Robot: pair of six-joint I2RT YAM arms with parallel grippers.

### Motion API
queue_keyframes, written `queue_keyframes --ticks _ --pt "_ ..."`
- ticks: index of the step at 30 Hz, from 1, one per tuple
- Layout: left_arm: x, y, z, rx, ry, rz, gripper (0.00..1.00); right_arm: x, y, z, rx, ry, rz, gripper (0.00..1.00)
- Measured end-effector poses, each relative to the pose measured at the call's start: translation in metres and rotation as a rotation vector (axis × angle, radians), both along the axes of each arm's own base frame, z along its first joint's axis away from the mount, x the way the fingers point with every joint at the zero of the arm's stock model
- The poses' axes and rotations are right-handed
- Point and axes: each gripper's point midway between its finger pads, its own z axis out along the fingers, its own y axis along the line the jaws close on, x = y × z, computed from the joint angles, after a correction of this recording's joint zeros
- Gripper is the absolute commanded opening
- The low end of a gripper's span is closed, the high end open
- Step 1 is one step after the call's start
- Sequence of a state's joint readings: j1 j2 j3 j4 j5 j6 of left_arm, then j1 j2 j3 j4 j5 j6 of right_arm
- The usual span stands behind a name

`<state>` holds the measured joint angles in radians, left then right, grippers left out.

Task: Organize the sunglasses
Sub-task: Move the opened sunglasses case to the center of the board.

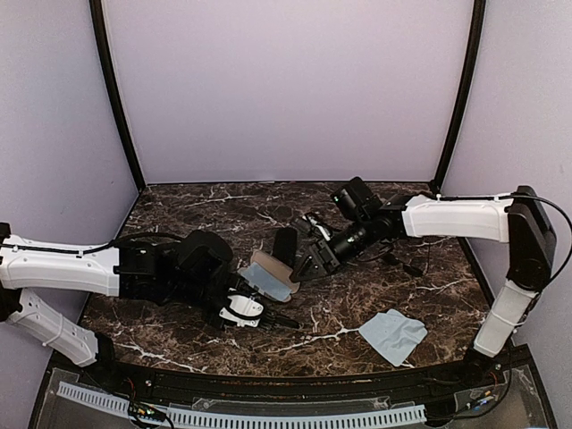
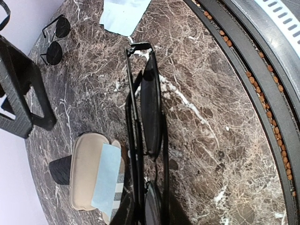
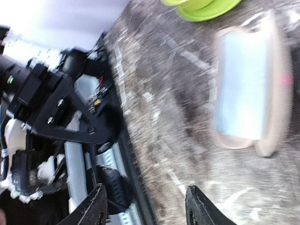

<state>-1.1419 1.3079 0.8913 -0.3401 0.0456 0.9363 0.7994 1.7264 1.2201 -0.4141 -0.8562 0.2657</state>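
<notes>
Jaws apart on right gripper (image 3: 145,190), blurred; left gripper's (image 1: 243,310) hidden, gripping sunglasses (image 2: 151,108).

Dark stone look to the bench (image 1: 340,313): brown-black with white veins, smooth, faintly shiny. Thin black wire, seemingly metal, around the sunglasses (image 2: 151,108); lenses dark, glossy, smooth. Same wire and dark sheen on the round pair (image 2: 53,52). Soft, matt, pale blue fabric for the cloth (image 1: 393,335); weave too fine to tell. Case (image 2: 86,159) lined in matt beige, smooth, no visible grain. Smooth white plastic on the arm shells (image 1: 63,268), with a slight gloss; matt black at the joints. Pale lilac walls (image 1: 286,89), matt, even.
</notes>
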Motion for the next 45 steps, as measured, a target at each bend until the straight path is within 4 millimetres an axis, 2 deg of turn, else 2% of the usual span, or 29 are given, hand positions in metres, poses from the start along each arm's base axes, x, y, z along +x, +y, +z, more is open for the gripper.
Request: queue_keyframes --ticks 4,11,15,20,32,37,45 --pt "-0.005 0.011 -0.005 0.003 0.039 0.037 0.21 0.036 -0.009 -0.006 -0.074 -0.121 -0.137 0.6" --pt "-0.013 0.026 -0.014 0.019 0.12 0.113 0.21 0.083 -0.013 -0.051 -0.263 -0.25 -0.274 0.63" --pt "-0.018 0.034 -0.019 0.02 0.157 0.15 0.22 0.097 -0.008 -0.075 -0.336 -0.283 -0.288 0.61" --pt "-0.022 0.041 -0.023 0.013 0.185 0.176 0.23 0.101 0.0 -0.09 -0.38 -0.31 -0.272 0.52" --pt "-0.023 0.043 -0.026 0.011 0.202 0.197 0.23 0.09 0.018 -0.097 -0.406 -0.355 -0.209 0.26" --pt "-0.023 0.042 -0.025 0.008 0.202 0.198 0.24 0.085 0.016 -0.101 -0.448 -0.39 -0.199 0.18" --pt "-0.022 0.041 -0.03 0.014 0.216 0.213 0.25 0.089 0.01 -0.106 -0.511 -0.466 -0.201 0.07"
